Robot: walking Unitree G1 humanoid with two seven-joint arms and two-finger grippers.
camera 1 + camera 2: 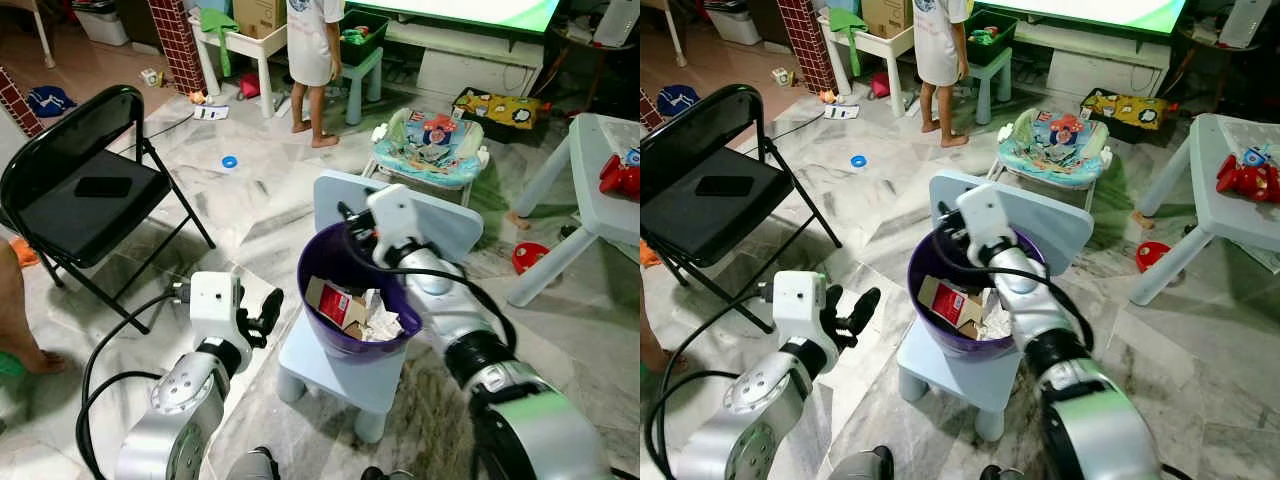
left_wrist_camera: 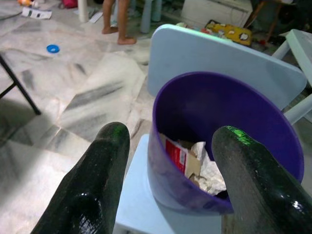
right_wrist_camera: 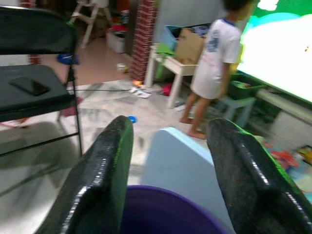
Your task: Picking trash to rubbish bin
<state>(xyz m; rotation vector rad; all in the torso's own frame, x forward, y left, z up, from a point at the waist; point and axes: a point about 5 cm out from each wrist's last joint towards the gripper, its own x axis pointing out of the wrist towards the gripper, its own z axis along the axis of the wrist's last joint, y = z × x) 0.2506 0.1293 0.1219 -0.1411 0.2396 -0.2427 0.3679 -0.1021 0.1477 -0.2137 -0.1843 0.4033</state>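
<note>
White writing shows on the red carton [image 1: 340, 303], which lies inside the purple bin [image 1: 325, 265]. Right gripper [image 3: 168, 161] spread above its rim; left gripper [image 2: 170, 180] spread beside it over open floor [image 1: 250, 200]

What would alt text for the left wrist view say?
The left gripper, fingers open, points at a purple bin holding a red carton and crumpled paper, set on a pale blue chair. Behind lie marble floor and a person's bare feet.

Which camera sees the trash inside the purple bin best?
The left eye view: it looks down into the purple bin and shows the trash, a red-and-brown carton and crumpled white paper. The right eye view shows much the same. The left wrist view sees it partly. The right wrist view catches just the bin's rim.
</note>
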